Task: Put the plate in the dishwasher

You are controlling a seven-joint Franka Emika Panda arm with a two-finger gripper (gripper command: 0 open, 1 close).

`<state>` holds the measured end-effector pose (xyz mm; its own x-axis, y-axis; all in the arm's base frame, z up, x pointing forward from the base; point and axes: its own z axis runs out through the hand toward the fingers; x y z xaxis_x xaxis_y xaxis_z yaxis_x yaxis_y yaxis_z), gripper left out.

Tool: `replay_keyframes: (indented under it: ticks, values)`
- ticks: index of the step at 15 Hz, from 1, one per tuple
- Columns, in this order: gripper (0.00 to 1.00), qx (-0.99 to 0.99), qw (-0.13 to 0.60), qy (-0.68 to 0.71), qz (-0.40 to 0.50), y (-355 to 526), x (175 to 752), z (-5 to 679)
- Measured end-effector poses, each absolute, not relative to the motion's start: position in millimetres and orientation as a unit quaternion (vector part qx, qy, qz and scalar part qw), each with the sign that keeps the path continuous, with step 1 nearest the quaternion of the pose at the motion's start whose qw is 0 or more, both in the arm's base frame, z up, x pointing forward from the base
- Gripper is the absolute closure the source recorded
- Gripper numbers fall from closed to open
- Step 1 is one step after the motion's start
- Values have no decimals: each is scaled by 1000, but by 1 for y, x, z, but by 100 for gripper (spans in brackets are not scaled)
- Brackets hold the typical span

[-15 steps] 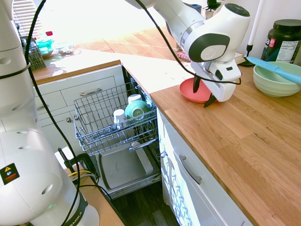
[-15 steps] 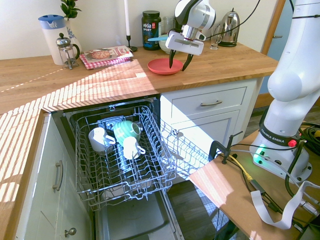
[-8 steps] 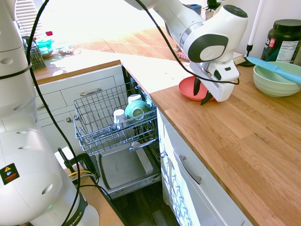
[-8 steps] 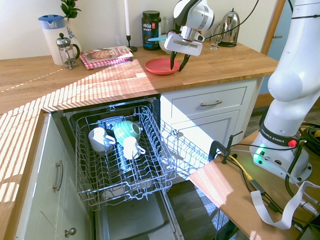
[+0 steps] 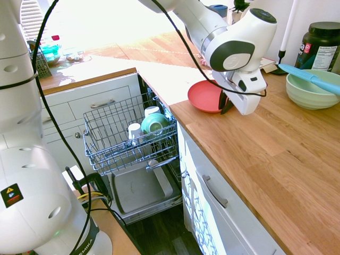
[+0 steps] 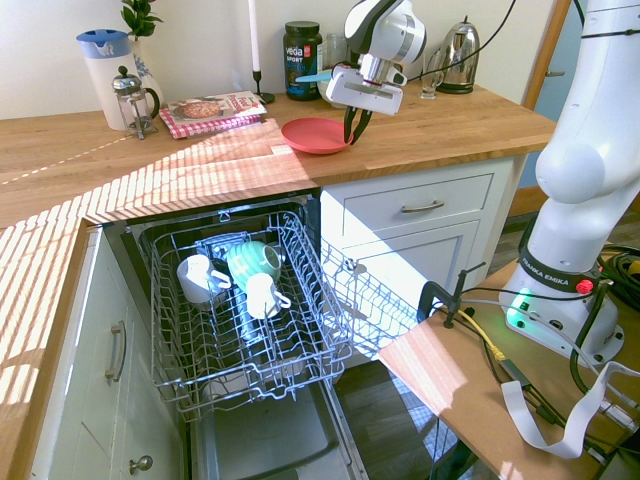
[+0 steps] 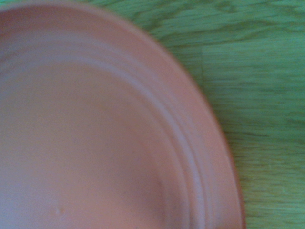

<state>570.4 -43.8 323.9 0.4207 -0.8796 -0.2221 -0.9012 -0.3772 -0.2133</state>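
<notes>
The coral-red plate (image 5: pixel 203 96) (image 6: pixel 310 135) rests on the wooden counter near its edge, slightly tilted, beside the open dishwasher (image 5: pixel 125 139) (image 6: pixel 245 310). My gripper (image 5: pixel 226 104) (image 6: pixel 352 127) points down at the plate's right rim, and its fingers are shut on that rim. In the wrist view the plate (image 7: pixel 105 133) fills most of the picture, with wood grain beside it. The dishwasher's grey wire rack is pulled out over the lowered door (image 5: pixel 139 189), below and left of the plate.
The rack holds white cups (image 6: pixel 262 295) and a green bowl (image 5: pixel 154 123). On the counter stand a pale green bowl with a blue spatula (image 5: pixel 311 88), a black tub (image 5: pixel 321 45), a kettle (image 6: pixel 459 45), a magazine (image 6: pixel 213 108) and a French press (image 6: pixel 133 100).
The fingers have closed from wide open onto the plate's rim. The plate has shifted towards the counter edge and sits a little tilted.
</notes>
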Motion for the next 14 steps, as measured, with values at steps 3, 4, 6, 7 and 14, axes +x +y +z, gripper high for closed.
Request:
replay_keyframes:
  ticks: [3, 4, 6, 7, 14]
  values:
    - [100, -827, 157, 539, 29, -44, 571, 328]
    - [100, -828, 157, 537, 23, -46, 572, 331]
    - [100, -836, 148, 528, 0, -55, 571, 348]
    - [100, -842, 143, 519, -17, -60, 570, 364]
    - [100, -908, 45, 391, -147, 116, 537, 492]
